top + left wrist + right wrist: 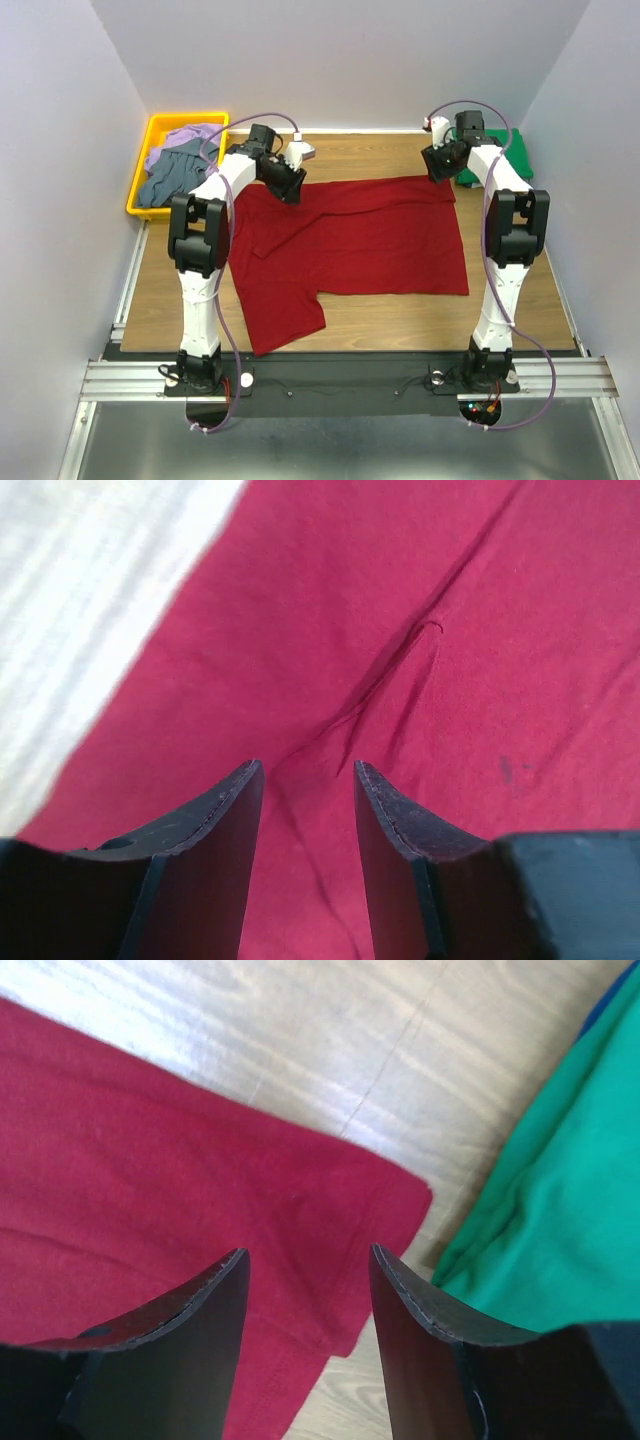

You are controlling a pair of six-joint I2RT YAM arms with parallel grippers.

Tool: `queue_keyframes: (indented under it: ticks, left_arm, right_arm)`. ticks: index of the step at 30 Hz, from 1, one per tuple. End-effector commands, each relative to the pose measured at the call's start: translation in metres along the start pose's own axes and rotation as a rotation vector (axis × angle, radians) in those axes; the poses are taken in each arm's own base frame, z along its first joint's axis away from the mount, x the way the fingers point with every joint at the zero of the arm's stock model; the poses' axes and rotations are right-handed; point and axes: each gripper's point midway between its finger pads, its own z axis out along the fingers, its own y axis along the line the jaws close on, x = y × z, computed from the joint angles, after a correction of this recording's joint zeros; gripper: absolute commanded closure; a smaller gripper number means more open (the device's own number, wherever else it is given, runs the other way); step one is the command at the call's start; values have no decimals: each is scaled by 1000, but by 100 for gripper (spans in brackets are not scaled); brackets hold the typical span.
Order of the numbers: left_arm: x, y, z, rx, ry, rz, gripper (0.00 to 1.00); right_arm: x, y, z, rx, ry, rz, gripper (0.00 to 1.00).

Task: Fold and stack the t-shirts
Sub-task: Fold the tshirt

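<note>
A dark red t-shirt [350, 245] lies spread on the wooden table, one sleeve reaching toward the near left. My left gripper [288, 188] is open and empty just above the shirt's far left part; the wrist view shows red cloth [400, 630] between its fingers. My right gripper [438, 168] is open and empty above the shirt's far right corner [390, 1195]. A bright green t-shirt [515, 160] lies folded at the far right, also in the right wrist view [560, 1220]. Lavender-purple [180, 140] and grey-blue [172, 180] t-shirts lie crumpled in the tray.
A yellow plastic tray [140, 185] stands at the far left corner. Bare wooden table [400, 320] lies in front of the red shirt and at the far middle [330, 1050]. White walls close in on three sides.
</note>
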Motion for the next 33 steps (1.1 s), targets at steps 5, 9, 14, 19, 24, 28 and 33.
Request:
queue_keyframes:
  ticks: [5,9,14,19,24,28,33]
  left_arm:
    - [21,-7,16,54,39,-49,48]
    - [30,-10,19,69,56,-52,55]
    - [19,-29,5,117,17,-25,81]
    - [25,-70,-4,226,13,-23,100]
    - [37,-112,-1,277,55,15,98]
    - [50,-132,3,296,74,20,82]
    - [43,-141,-2,322,49,25,57]
  right_arm:
    - [-19,3,-26,14,-54,-22,43]
    - [-20,3,-28,16,-58,-23,43]
    - [-19,3,-28,20,-54,-33,43]
    - [-19,2,-32,26,-53,-36,43]
    - [-17,2,-35,27,-51,-47,43]
    - [-15,4,-37,25,-47,-52,43]
    - [-12,6,-39,23,-41,-55,43]
